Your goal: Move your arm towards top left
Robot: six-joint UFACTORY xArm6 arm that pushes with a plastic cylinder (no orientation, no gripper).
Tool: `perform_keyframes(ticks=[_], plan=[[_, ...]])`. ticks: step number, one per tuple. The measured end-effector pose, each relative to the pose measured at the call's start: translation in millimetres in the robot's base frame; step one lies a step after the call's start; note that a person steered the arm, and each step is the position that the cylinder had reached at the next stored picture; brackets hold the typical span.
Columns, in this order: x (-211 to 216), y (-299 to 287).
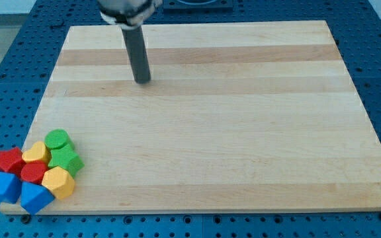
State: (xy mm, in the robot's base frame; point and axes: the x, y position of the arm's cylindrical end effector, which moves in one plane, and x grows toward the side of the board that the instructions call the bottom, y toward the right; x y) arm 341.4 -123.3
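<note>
Tip (142, 80) sits upper-middle of board (243, 132), no jaws to report, block cluster (38, 173) well apart at bottom left. Slide diagonally to top-left corner, stay on board.

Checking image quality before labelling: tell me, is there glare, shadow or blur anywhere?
Camera view: lighting even, no glare on the board; soft shadow beside my tip; the rod's top is slightly blurred; the blocks at bottom left are sharp.

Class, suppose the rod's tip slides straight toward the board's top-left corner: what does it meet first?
Probably nothing: my tip has bare wooden board ahead; the blocks all cluster far off at the view's bottom left.
</note>
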Motion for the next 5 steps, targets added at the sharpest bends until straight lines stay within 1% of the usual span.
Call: perform_keyframes(ticks=[1,2,3,5], plan=[[-47.9,-21.3],[-67.9,-39.7],[-67.9,-39.7],[-111.8,-63.9]])
